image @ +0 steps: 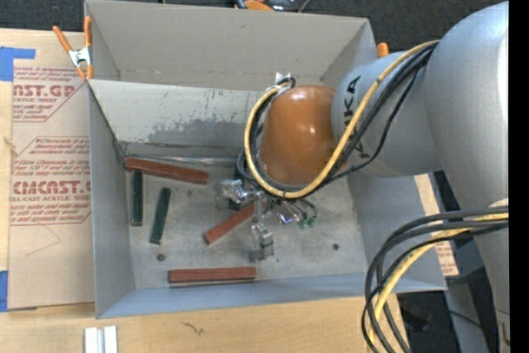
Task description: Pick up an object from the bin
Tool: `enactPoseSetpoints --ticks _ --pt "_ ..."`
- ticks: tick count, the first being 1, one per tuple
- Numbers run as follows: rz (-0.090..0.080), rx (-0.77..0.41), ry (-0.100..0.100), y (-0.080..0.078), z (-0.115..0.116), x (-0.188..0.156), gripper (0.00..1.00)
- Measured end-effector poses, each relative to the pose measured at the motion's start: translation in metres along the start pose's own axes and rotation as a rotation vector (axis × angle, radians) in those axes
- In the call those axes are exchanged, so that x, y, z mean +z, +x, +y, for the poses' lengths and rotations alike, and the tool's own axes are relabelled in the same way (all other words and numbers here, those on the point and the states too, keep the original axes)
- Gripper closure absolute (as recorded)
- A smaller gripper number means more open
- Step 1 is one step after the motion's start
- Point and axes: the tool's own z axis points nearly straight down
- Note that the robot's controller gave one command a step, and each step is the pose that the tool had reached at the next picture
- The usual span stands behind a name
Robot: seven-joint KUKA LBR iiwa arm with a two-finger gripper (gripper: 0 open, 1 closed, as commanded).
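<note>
Bin [248, 298]: grey metal; its near rim runs along 6 o'clock, and the arm comes in over the 3 o'clock side.
Nearest bar [212, 275]: flat and red-brown, lying level along the floor at 6 o'clock, clear of everything else.
Pincer [261, 237]: low over the floor just past centre toward 5 o'clock. Its metal parts crowd together under the wrist, so it cannot be told whether it is apart or together.
Slanted stick [227, 229]: red-brown, at the centre of the floor. Its low end points to 8 o'clock and its high end runs in under the pincer, where it is lost to sight. Whether the pincer touches it cannot be made out.
Green sticks: two dark ones at 9 o'clock, one upright in the view [136, 198] and one leaning [159, 216] just beside it, apart from each other.
Long bar [169, 170]: red-brown, at 10 o'clock, lying at the foot of the far slope.
Orange cover [297, 136]: a rounded dome on the wrist, ringed by yellow and black cables [252, 146]. It hides the floor toward 2 o'clock.
</note>
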Motion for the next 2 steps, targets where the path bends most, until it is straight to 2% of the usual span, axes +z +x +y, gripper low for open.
enactPoseSetpoints --ticks 1,2 --pt "-0.007 -0.003 -0.001 -0.003 0.002 -0.002 1.0" --pt "-0.016 0.1 0.003 -0.009 -0.014 -0.147 1.0"
